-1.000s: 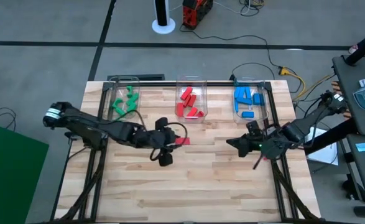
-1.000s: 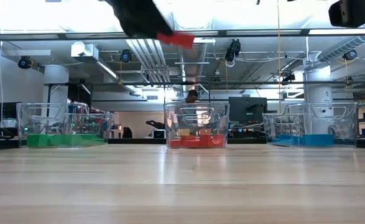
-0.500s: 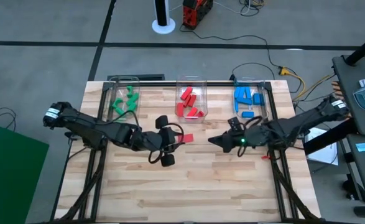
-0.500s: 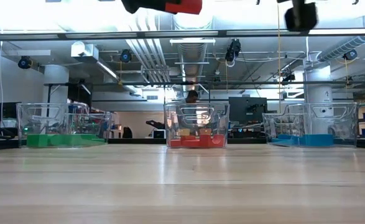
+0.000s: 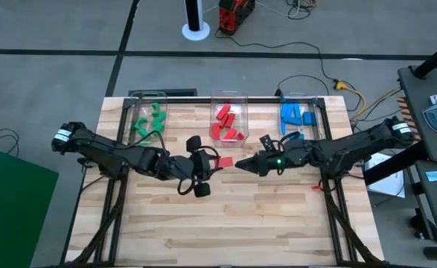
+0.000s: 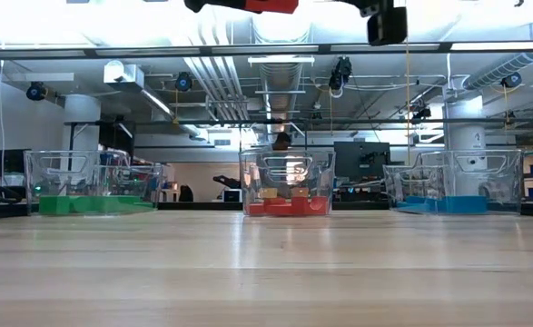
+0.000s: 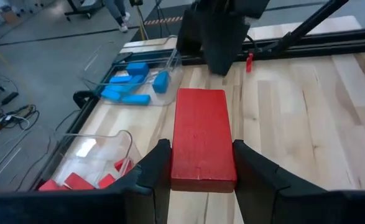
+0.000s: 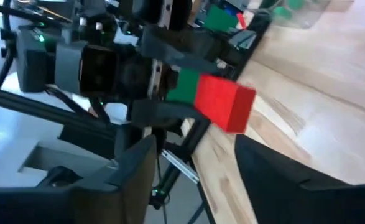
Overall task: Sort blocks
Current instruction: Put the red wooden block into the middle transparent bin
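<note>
Your left gripper [image 5: 217,163] pinches a red block [image 5: 223,162] aloft, offering it to the spread right gripper [image 5: 242,164] for handover.

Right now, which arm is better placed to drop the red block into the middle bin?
Probably the left. Its hand is shut on the red block, held above the table just in front of the middle bin. The right hand is open, facing the block.
</note>
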Controlling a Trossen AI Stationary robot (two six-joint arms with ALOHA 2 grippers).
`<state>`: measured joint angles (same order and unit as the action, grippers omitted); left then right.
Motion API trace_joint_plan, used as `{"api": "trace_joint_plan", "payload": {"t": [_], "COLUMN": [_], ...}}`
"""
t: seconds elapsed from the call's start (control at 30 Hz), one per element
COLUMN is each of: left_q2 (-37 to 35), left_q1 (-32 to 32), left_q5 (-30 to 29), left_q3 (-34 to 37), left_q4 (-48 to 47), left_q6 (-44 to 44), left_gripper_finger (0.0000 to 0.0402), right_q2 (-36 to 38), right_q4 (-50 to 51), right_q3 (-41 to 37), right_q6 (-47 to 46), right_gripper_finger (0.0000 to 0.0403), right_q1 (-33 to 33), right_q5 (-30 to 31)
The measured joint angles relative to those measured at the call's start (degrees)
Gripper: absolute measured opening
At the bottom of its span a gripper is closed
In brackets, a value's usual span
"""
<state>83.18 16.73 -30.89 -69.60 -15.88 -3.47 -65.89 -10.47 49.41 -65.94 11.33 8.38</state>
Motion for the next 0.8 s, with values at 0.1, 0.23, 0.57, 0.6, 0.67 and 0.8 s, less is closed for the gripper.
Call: {"api": "trace_joint_plan", "payload": {"t": [0.1,0.23,0.57,0.6,0.67,0.8], "left_q2": [0.00,0.07,0.07,0.07,0.07,0.09], "left_q1": [0.00,0.00,0.00,0.00,0.00,0.00], "left_q5": [0.00,0.00,0.27,0.28,0.29,0.33], "left_q3": [0.00,-0.02,-0.02,-0.02,-0.02,-0.02], "left_q4": [1.23,2.46,4.72,5.05,5.54,7.46], "left_q6": [-0.02,0.09,1.27,1.28,1.30,2.59], "left_gripper_finger": [0.0116,0.0116,0.0116,0.0116,0.0116,0.0116], "right_q2": [-1.44,-3.16,-3.78,-3.78,-3.78,-3.78], "right_q4": [-2.21,-5.31,-6.60,-6.61,-6.63,-7.03], "right_q3": [0.02,0.02,0.02,0.02,0.02,0.02], "right_q6": [0.00,0.01,1.47,1.54,1.54,2.65], "right_gripper_finger": [0.0239,0.0265,0.0253,0.0247,0.0235,0.0209], "right_q1": [-1.49,-2.89,-3.52,-3.52,-3.52,-3.52], "right_q5": [-1.82,-5.25,-5.86,-5.86,-5.86,-5.86]}}
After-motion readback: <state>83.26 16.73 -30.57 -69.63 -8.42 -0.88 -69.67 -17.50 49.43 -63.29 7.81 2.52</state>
